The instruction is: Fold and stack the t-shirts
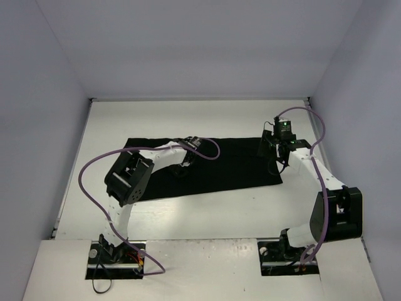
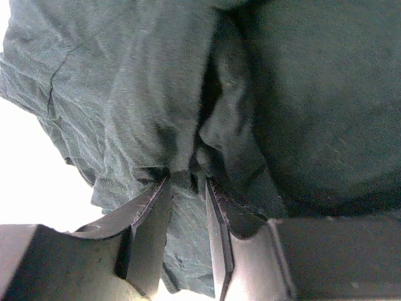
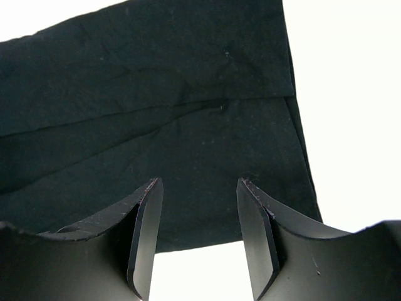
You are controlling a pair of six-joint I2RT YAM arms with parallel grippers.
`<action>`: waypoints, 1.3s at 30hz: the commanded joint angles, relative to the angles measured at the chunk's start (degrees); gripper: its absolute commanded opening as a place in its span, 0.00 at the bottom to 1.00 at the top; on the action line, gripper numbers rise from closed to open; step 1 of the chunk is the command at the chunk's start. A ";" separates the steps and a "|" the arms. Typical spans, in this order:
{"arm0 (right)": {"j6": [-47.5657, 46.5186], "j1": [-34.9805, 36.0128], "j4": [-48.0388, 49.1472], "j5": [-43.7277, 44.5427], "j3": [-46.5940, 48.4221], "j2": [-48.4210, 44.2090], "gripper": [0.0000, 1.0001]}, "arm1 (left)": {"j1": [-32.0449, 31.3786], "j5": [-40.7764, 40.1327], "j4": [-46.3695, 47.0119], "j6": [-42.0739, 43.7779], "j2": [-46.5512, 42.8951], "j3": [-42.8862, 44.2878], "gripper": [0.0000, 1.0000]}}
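Black t-shirt (image 1: 232,164) is spread over the middle of the table (image 1: 207,119), soft and floppy so corners or hems are probably best grabbed, with the left claw part open at a bunch of it and the right claw (image 3: 197,185) held wide toward the table's right side.

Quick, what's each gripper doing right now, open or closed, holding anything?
Left gripper: part open, at a fold of the t-shirt, not holding it yet.
Right gripper: open, holding nothing, over the t-shirt's edge.

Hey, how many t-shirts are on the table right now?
1: a black t-shirt lying across the table, left gripper at its cloth. Another could hide under it.
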 commanded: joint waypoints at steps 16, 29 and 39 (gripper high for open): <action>1.60 0.38 1.21 -1.33 -0.96 -3.05 0.48 | 1.74 0.50 -0.67 1.13 -2.16 4.74 0.00; 2.22 0.38 1.06 -1.77 -1.05 -3.34 0.48 | 1.41 11.30 -10.15 0.35 -8.02 10.52 0.00; 1.67 0.29 1.11 -1.45 0.03 -2.57 0.49 | 1.15 26.85 -15.00 -10.54 -8.30 10.05 0.01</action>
